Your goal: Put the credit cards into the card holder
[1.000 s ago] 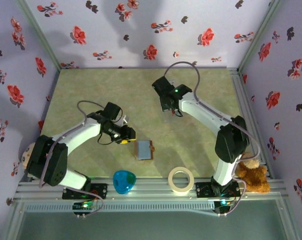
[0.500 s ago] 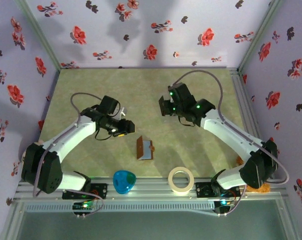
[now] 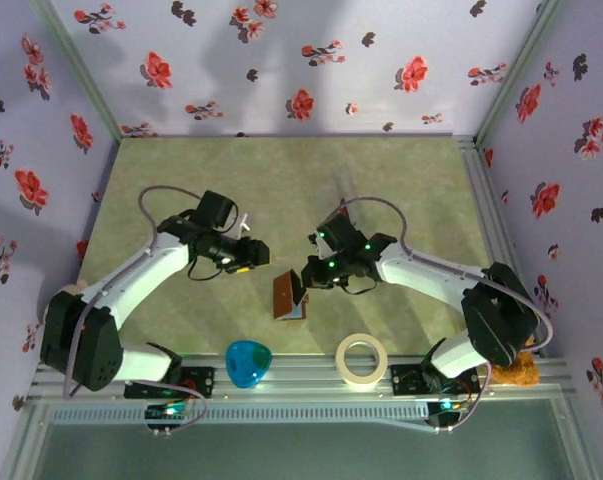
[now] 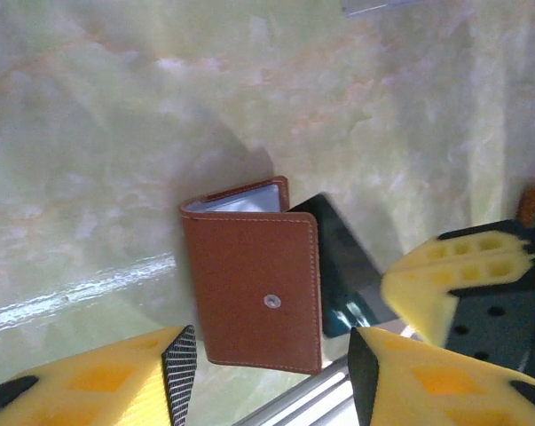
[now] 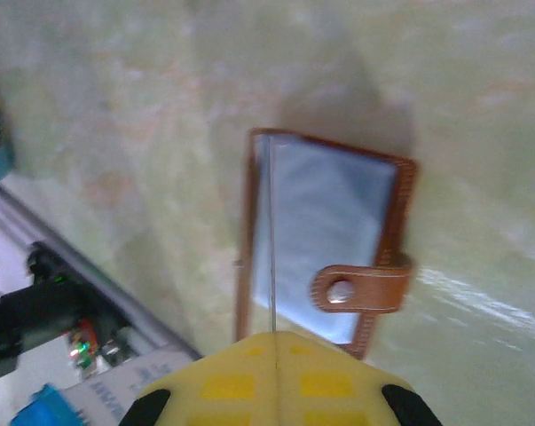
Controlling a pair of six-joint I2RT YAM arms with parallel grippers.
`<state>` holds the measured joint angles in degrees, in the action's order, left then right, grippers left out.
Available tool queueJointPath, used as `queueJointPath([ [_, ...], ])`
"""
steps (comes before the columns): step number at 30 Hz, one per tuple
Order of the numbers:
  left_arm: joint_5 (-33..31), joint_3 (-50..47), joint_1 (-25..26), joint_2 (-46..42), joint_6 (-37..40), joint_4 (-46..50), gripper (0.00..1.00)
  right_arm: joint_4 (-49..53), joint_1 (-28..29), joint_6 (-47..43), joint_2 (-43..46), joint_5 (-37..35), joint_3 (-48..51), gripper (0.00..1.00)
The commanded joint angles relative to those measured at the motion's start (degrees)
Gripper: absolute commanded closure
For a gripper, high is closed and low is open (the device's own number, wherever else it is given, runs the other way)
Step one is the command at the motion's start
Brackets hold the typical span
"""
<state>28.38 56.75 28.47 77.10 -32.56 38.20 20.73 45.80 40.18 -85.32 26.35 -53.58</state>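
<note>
Overhead: one card holder (image 3: 287,298), front-centre on the counter (image 3: 401,180), between left claw (image 3: 258,257) and right claw (image 3: 308,279). One tape roll (image 3: 362,360) and one blue heart-shaped object (image 3: 248,362) sit at the front edge.
Left wrist: we list the left claw parted, empty, above the holder, and one dark credit card (image 4: 338,257) touching its edge.
Right wrist: the right claw is clamped on that card, edge-on over the holder's pockets.

Card holder (image 3: 289,297): small, brown, stitched leather-look, partly open, just ahead of the right gripper's (image 5: 271,342) shut jaws. Shows clear sleeves inside and a snap tab folded across one edge. Lies beyond the left gripper's (image 4: 269,355) parted jaws, apart from them, outer cover with a metal stud facing them. Dark card (image 4: 342,262) pinched in the right jaws, free end against the holder's sleeves.
</note>
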Motion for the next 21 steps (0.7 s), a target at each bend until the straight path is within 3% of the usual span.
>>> queueJointPath([
  [1, 4.7, -1.9, -0.6, -2.4, -1.7, -0.9, 0.49, -7.4, 0.3, 4.2, -1.3, 6.4, 1.0, 1.00],
  [11, 10.1, -9.5, -2.0, -8.0, -8.4, -5.6, 0.50, -18.9, 1.9, 11.2, -3.7, 8.3, 3.5, 1.00],
  [13, 11.1, -11.6, -2.1, -8.1, -10.1, -7.6, 0.54, -20.8, 2.6, 12.4, -4.4, 8.0, 3.9, 1.00],
  [17, 10.5, -15.5, -3.0, -7.2, -12.3, -9.3, 0.55, -27.0, 3.3, 16.2, -4.6, 7.0, 6.8, 1.00],
  [21, 8.8, -16.6, -4.2, -6.2, -12.5, -8.0, 0.53, -27.0, 4.4, 15.8, -6.0, 5.7, 7.2, 1.00],
])
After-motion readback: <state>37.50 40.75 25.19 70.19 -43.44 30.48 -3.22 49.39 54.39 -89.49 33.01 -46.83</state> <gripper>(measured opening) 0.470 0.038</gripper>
